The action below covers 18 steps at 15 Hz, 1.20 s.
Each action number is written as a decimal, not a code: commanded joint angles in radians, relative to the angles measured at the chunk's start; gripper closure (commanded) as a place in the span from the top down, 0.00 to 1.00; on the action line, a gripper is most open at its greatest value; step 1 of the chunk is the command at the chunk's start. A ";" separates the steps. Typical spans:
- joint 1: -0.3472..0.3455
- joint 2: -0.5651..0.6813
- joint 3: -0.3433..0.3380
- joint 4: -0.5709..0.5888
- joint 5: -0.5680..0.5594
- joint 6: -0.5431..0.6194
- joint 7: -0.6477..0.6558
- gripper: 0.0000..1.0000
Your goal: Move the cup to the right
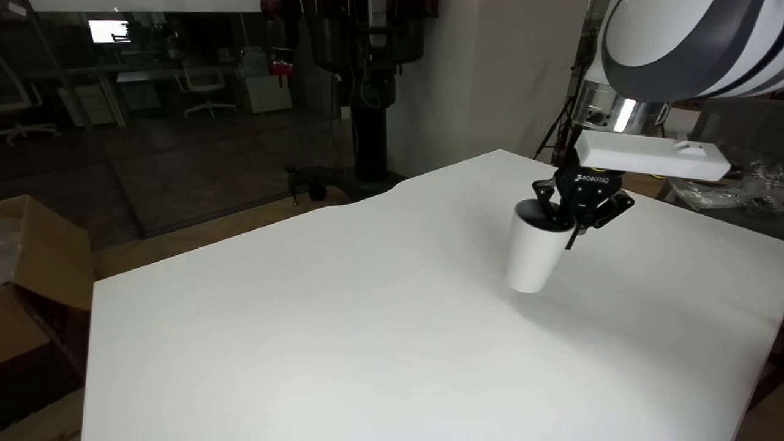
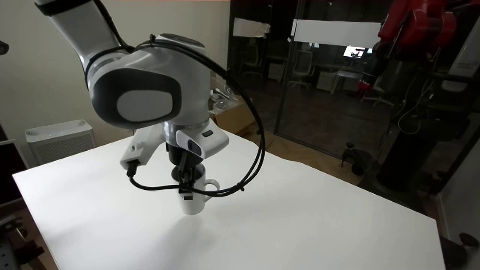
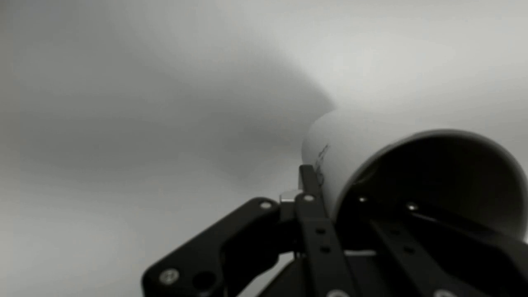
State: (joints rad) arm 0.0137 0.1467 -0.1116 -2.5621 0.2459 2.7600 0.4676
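Note:
The cup (image 1: 531, 260) is white with a dark inside. A handle shows on it in an exterior view (image 2: 212, 183). My gripper (image 1: 565, 230) is shut on the cup's wall, with one finger inside the rim and the other outside. The cup hangs tilted and seems slightly above the white table (image 1: 306, 318), with a shadow beside it. In the wrist view the cup (image 3: 350, 138) lies at the right, with its dark opening towards the camera and faint dark marks on its side. The gripper (image 3: 335, 194) straddles its rim there; the inner fingertip is hard to see in the dark.
A black cable (image 2: 258, 150) loops from the arm past the cup. A cardboard box (image 1: 52, 251) stands on the floor beyond a table edge. A red and black robot on a stand (image 2: 418, 33) is behind the table. An air purifier (image 2: 62, 140) stands past another edge.

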 commanded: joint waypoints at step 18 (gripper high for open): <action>-0.064 0.099 0.020 -0.026 0.235 0.037 0.002 0.02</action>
State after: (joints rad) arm -0.0578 0.2288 -0.0815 -2.6116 0.5098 2.7832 0.4133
